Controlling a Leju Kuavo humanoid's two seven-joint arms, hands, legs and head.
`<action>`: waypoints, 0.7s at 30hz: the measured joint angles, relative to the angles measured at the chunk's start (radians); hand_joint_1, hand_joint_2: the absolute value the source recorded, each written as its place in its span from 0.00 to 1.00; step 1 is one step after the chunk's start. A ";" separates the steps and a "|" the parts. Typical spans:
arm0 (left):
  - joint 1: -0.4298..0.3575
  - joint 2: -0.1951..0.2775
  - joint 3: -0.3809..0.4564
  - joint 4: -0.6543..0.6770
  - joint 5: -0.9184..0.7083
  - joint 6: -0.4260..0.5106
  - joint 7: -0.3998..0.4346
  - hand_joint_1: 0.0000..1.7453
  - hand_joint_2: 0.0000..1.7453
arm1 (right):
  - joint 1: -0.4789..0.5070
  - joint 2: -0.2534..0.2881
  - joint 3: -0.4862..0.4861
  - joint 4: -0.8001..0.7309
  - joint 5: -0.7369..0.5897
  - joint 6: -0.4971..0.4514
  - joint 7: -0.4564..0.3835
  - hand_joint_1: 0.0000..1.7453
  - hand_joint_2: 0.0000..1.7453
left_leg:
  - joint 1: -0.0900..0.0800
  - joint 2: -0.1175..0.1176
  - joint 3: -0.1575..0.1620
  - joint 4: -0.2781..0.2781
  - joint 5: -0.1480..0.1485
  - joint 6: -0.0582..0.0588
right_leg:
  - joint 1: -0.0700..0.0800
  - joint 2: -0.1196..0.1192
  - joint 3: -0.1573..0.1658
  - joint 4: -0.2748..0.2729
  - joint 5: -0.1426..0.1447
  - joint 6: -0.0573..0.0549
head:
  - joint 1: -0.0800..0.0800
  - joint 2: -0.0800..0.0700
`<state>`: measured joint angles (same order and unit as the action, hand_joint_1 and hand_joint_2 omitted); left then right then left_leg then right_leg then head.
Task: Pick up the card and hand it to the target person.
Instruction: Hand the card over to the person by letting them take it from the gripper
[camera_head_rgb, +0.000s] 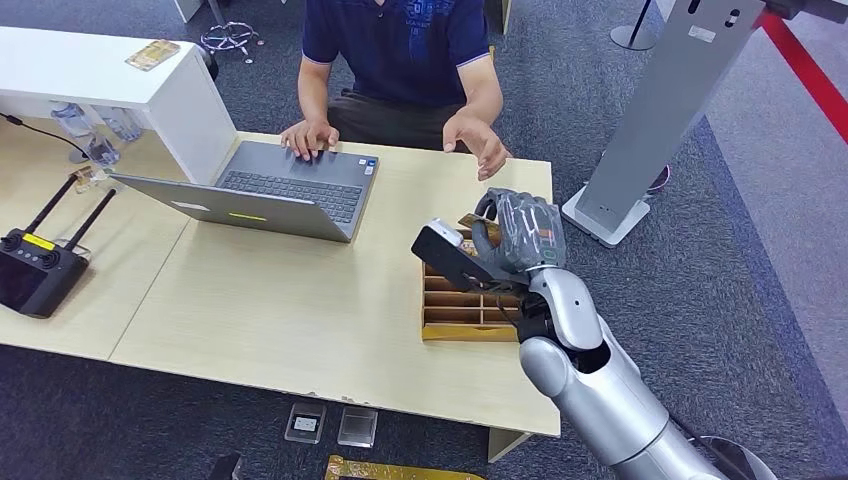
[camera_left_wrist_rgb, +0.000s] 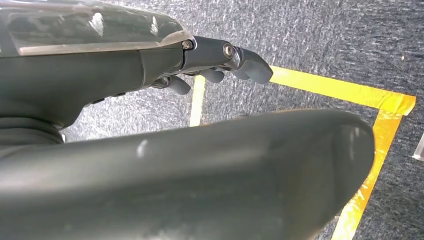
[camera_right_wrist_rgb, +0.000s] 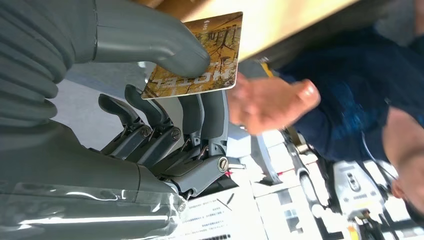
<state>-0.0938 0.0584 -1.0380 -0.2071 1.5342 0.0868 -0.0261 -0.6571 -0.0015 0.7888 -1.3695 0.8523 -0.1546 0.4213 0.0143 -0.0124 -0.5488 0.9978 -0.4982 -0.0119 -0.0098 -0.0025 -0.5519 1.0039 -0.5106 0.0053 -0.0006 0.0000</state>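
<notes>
My right hand (camera_head_rgb: 515, 233) is raised above the wooden card box (camera_head_rgb: 450, 315) on the table's right side. It pinches a brown and gold hotel card (camera_right_wrist_rgb: 202, 57) between its thumb (camera_right_wrist_rgb: 150, 42) and fingers (camera_right_wrist_rgb: 200, 120); an edge of the card (camera_head_rgb: 470, 222) peeks out by the hand in the head view. A person in a dark blue shirt (camera_head_rgb: 400, 45) sits across the table, one open hand (camera_head_rgb: 478, 140) held out just beyond my hand, the other on the laptop. That hand (camera_right_wrist_rgb: 272, 102) appears blurred right behind the card. My left hand (camera_left_wrist_rgb: 220, 62) hangs over the carpet, fingers loosely curled, holding nothing.
An open grey laptop (camera_head_rgb: 270, 190) sits in front of the person. A black remote controller (camera_head_rgb: 40, 270) lies at the table's left. A white counter (camera_head_rgb: 100, 75) stands at the far left, a grey stand (camera_head_rgb: 660, 120) at the right. Yellow tape (camera_left_wrist_rgb: 350, 95) marks the floor.
</notes>
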 joint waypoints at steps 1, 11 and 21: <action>0.000 0.000 0.000 0.000 -0.005 0.000 -0.001 0.00 0.00 | -0.017 0.000 0.000 0.003 -0.011 -0.006 -0.006 0.97 1.00 | 0.000 0.000 0.000 0.000 0.000 0.000 | 0.000 0.000 0.000 0.000 0.000 0.000 | 0.000 0.000; -0.006 0.008 -0.004 0.000 -0.033 -0.010 0.005 0.00 0.00 | -0.184 0.066 0.015 0.286 -0.082 -0.124 -0.136 0.97 1.00 | 0.000 -0.001 -0.001 0.000 0.000 0.000 | 0.000 -0.001 0.000 0.000 0.000 0.000 | -0.001 0.000; -0.006 0.013 -0.011 0.000 -0.033 -0.010 0.004 0.00 0.00 | -0.250 0.156 0.040 0.589 -0.101 -0.186 -0.204 0.97 1.00 | 0.000 -0.001 -0.002 0.000 0.000 0.000 | 0.000 -0.001 0.000 0.000 0.000 0.000 | 0.000 0.000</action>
<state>-0.0994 0.0713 -1.0487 -0.2071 1.5015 0.0772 -0.0218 -0.9072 0.1541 0.8286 -0.7800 0.7509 -0.3407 0.2170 0.0143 -0.0131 -0.5503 0.9977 -0.4982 -0.0119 -0.0097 -0.0034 -0.5524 1.0044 -0.5107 0.0053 -0.0002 0.0000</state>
